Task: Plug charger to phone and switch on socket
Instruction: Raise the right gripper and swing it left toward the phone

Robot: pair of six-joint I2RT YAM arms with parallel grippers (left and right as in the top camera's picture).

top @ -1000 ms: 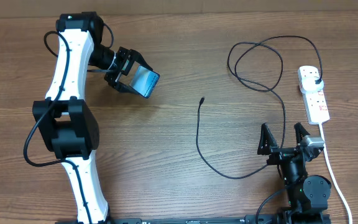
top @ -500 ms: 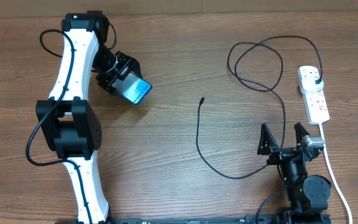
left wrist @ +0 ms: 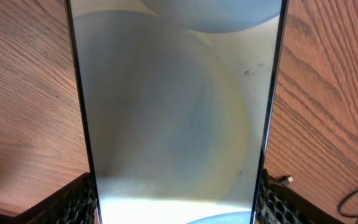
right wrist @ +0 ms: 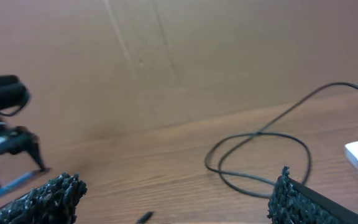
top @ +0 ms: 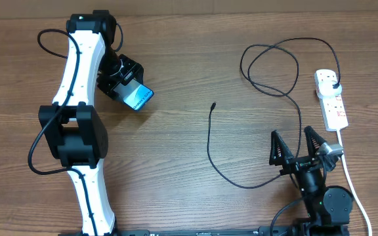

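Gripping phone (left wrist: 173,112) btwn left fingers (left wrist: 73,200).

One worktop (top: 176,190) is in view. There is one phone (top: 138,99) near its far left corner. One black charger cable (top: 210,141) runs from the middle toward the far right corner. One white power strip (top: 332,99) lies by the right edge. There are two end effectors: the left end effector (top: 128,90) and the right end effector (top: 291,132).
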